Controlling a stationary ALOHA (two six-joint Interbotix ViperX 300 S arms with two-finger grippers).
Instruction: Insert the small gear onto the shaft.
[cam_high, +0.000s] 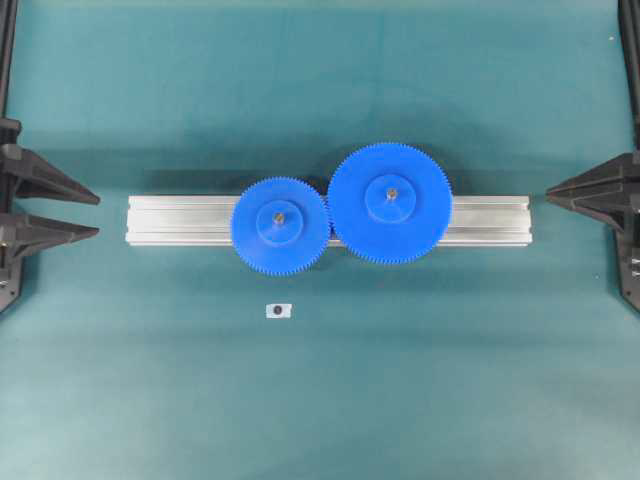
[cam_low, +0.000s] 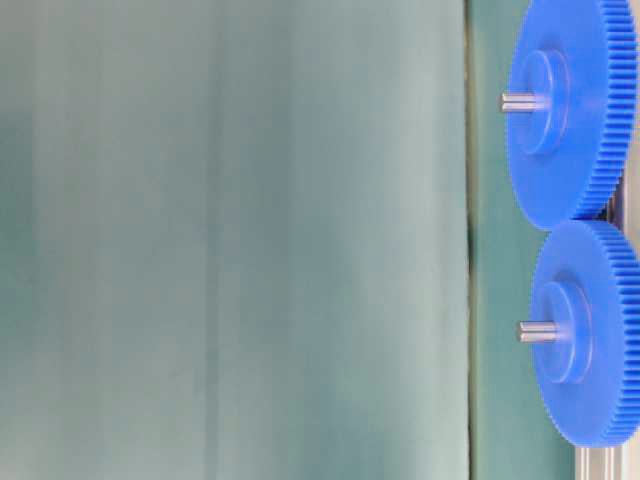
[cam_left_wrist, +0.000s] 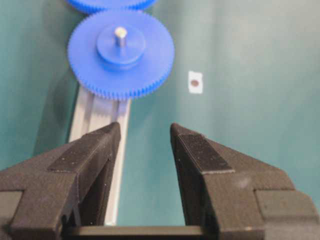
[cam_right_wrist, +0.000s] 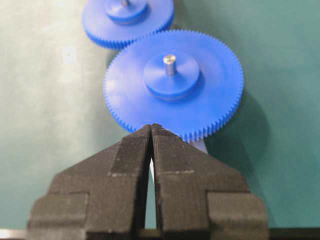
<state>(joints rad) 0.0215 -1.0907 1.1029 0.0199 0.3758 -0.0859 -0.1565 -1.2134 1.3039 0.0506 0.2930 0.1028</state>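
Left fingers: black, partly apart, nothing between, well back from gears, above green worktop.
Right fingers: black, pressed together, holding nothing, well clear of bigger blue gear.
Small blue toothed plastic gear: flat on silver metal rail, teeth meeting bigger gear.
Thin grey metal shaft: pokes up through small gear's hub.
Looks done: gear on shaft, nothing left but pulling arms away.
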